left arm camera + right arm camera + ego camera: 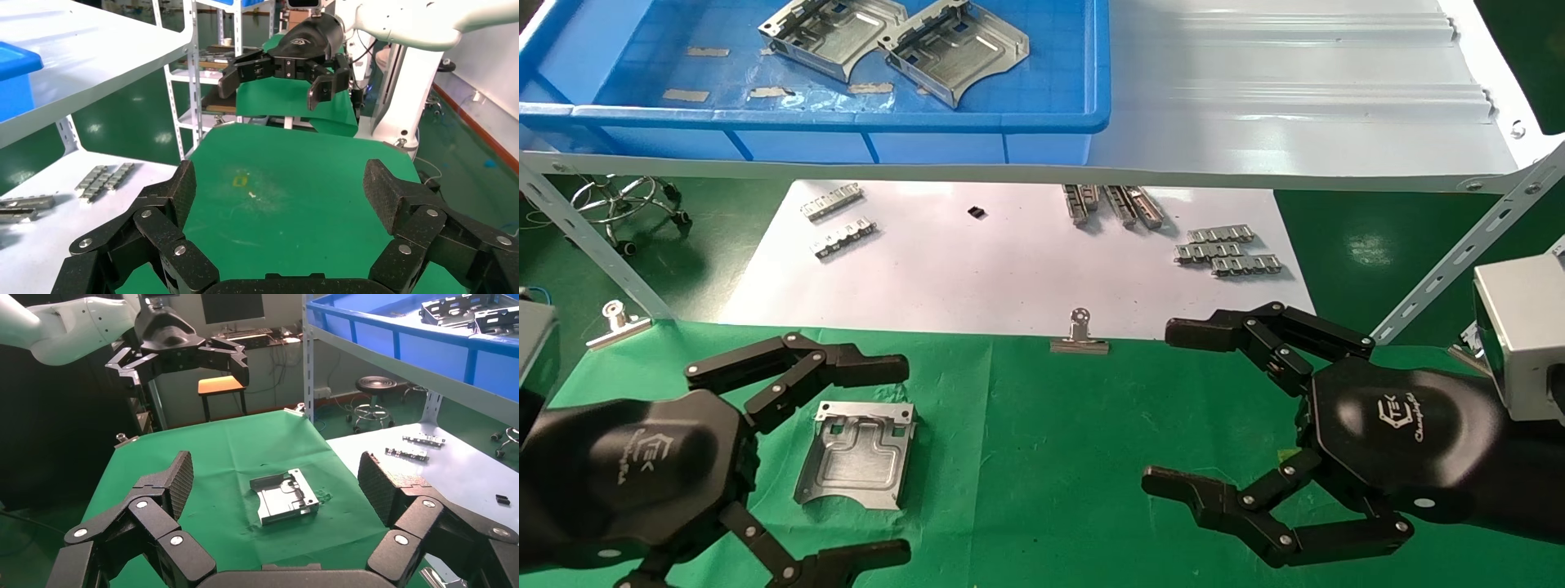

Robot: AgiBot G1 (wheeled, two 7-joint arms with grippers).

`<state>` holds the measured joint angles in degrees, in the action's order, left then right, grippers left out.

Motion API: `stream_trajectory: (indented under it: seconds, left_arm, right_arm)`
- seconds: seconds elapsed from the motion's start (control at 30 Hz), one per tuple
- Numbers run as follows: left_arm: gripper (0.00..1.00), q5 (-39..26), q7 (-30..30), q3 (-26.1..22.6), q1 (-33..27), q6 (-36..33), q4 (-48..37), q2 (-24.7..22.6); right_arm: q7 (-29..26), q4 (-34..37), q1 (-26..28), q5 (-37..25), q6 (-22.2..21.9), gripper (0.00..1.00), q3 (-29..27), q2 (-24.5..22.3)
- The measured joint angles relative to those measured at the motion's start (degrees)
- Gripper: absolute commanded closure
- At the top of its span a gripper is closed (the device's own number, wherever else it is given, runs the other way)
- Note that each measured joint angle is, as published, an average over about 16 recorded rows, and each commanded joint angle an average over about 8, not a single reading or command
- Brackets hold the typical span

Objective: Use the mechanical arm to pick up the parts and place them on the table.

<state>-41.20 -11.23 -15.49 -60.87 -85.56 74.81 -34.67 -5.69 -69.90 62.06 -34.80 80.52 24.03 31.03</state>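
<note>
One silver part [858, 453] lies flat on the green table [1050, 457], its concave edge toward me; it also shows in the right wrist view [284, 496]. Two more parts [834, 33] [956, 49] lie in the blue bin [1058, 122] on the shelf. My left gripper [891, 461] is open and empty, its fingers [862, 369] spread either side of the lying part, not touching it. My right gripper [1173, 408] is open and empty above bare cloth at the right. In the left wrist view the fingers [385, 190] frame the yellow square mark [240, 180].
A white sheet [1009, 261] behind the cloth carries several small grey notched strips [1228, 253] and a small black piece [977, 212]. Binder clips [1079, 336] [617, 322] hold the cloth edge. A pale ribbed shelf [1295, 90] overhangs, on slanted steel struts [1459, 253].
</note>
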Motion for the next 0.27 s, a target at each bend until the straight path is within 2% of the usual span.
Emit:
stream_trajectory:
  seconds: [0.27]
  left_arm:
    - [0.0, -0.3, 0.2, -0.2, -0.3, 0.0, -0.5, -0.1]
  right_arm:
    - [0.0, 0.0, 0.0, 0.0, 0.0, 0.0, 0.0, 0.0]
